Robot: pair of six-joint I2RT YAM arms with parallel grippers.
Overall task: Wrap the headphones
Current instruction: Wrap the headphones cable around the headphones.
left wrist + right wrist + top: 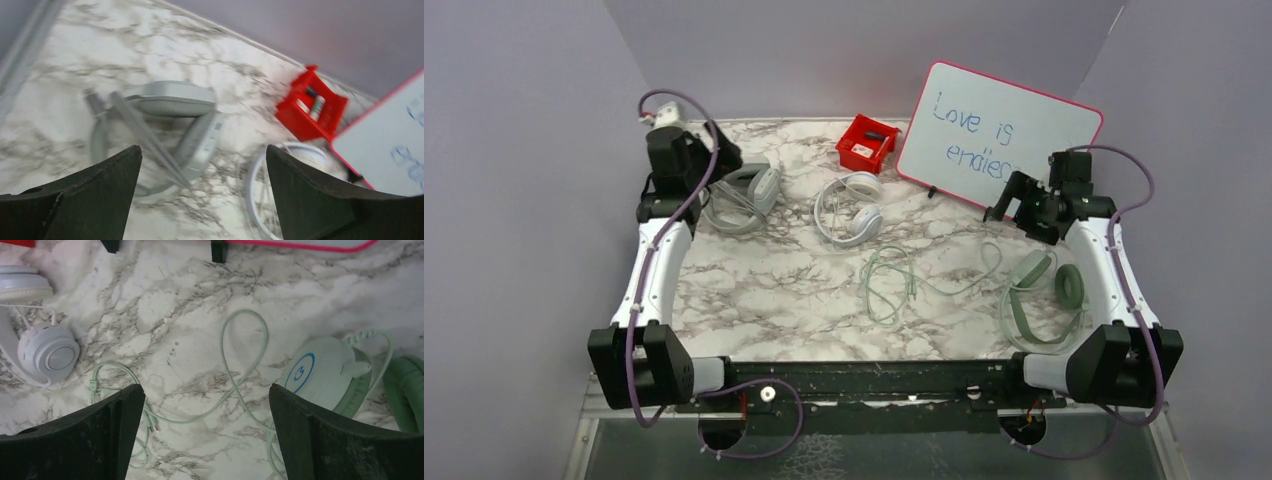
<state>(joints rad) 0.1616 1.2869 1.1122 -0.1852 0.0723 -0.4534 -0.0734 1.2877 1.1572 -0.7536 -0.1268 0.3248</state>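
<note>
Both arms hang empty-handed over the marble-patterned table (pixel 774 290), each above a pair of headphones.

The left gripper (pixel 202 150) is spread wide over the light grey padded over-ear headphones (pixel 175 125) at the far left; their cable seems gathered across the band, so I'd guess that pair is done. The right gripper (pixel 206 387), jaws just as wide and holding nothing, looks down on the pale mint headphones (pixel 325 372), whose thin cable (pixel 245 365) sprawls loose toward the white headphones (pixel 47 352), so they are probably next to be wrapped.
</note>
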